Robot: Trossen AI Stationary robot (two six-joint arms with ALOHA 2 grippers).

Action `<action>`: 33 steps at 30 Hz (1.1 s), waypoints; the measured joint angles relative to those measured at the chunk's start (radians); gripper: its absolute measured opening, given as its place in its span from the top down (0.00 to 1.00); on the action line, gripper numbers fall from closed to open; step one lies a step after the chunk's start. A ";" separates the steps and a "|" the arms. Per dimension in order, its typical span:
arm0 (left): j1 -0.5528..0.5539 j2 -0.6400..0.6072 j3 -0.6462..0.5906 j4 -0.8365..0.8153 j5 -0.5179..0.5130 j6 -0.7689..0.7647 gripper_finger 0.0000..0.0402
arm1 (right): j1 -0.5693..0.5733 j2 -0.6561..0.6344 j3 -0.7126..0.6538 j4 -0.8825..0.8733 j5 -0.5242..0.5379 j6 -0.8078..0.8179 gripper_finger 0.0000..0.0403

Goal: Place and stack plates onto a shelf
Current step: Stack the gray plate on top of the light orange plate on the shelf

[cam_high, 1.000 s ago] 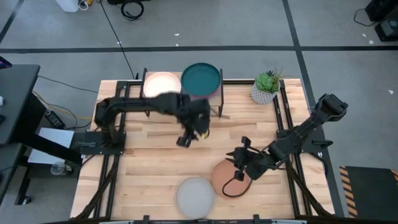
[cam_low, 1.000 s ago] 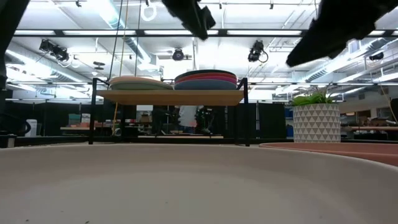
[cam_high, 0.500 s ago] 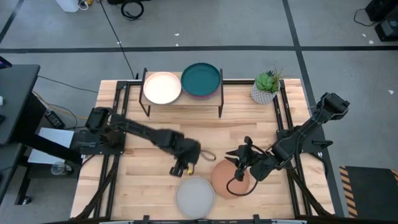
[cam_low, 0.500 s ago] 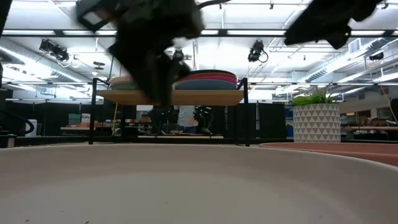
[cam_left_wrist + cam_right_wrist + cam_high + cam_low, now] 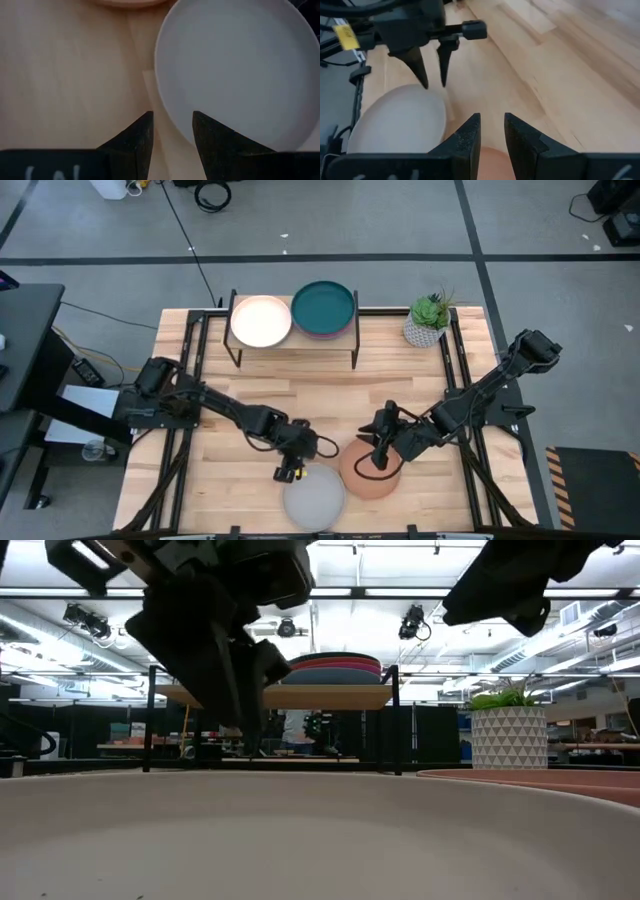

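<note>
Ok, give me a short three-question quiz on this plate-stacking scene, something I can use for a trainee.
1. True or false: the left gripper is open at the grey plate's rim.
2. Which plate does the right gripper hover over?
A. salmon plate
B. cream plate
C. dark teal plate
3. Fill in: the potted plant stands to the ______ of the shelf in the high view.

Key: 1 true; 2 A; 3 right.

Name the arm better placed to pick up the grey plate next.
Left. The left gripper hangs open just over the rim of the grey plate, fingers straddling its edge in the wrist view. The right gripper is over the salmon plate instead.
</note>
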 joint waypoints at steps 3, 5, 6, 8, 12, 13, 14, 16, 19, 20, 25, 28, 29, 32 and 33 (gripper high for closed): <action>-0.039 0.000 0.000 -0.024 -0.015 -0.079 0.64 | 0.011 0.000 0.000 -0.011 0.003 -0.011 0.77; -0.075 0.000 0.002 -0.041 -0.067 -0.130 0.64 | 0.019 0.000 0.000 -0.011 0.028 -0.036 0.77; -0.093 0.000 0.006 -0.057 -0.104 -0.153 0.64 | 0.022 0.000 0.000 -0.011 0.042 -0.051 0.77; -0.125 0.000 0.019 -0.084 -0.174 -0.203 0.64 | 0.025 0.000 0.000 -0.005 0.068 -0.079 0.77; -0.158 0.002 0.024 -0.081 -0.265 -0.295 0.64 | 0.024 0.000 0.000 0.009 0.085 -0.112 0.77; -0.160 0.003 0.024 -0.082 -0.287 -0.313 0.64 | 0.024 0.000 0.000 0.012 0.086 -0.119 0.77; -0.160 0.003 0.024 -0.081 -0.303 -0.330 0.64 | 0.024 0.000 0.000 0.015 0.089 -0.125 0.77; -0.155 0.003 0.024 -0.078 -0.316 -0.355 0.64 | 0.024 0.000 0.000 0.021 0.092 -0.136 0.77; -0.149 0.003 0.024 -0.048 -0.335 -0.381 0.64 | 0.024 0.000 0.000 0.027 0.092 -0.145 0.77; -0.149 0.003 0.024 -0.043 -0.338 -0.384 0.64 | 0.024 0.000 0.000 0.028 0.092 -0.149 0.77; -0.172 0.043 0.024 0.025 -0.373 -0.399 0.64 | 0.024 0.000 0.000 0.029 0.092 -0.161 0.77; -0.182 0.060 0.024 0.046 -0.388 -0.399 0.64 | 0.026 0.000 0.000 0.030 0.092 -0.167 0.77; -0.183 0.065 0.025 0.051 -0.394 -0.398 0.64 | 0.026 0.000 0.000 0.032 0.092 -0.169 0.77; -0.180 0.068 0.023 0.033 -0.415 -0.399 0.64 | 0.027 0.000 0.000 0.037 0.090 -0.172 0.77; -0.179 0.072 0.024 0.037 -0.418 -0.404 0.64 | 0.028 0.000 0.000 0.037 0.088 -0.170 0.77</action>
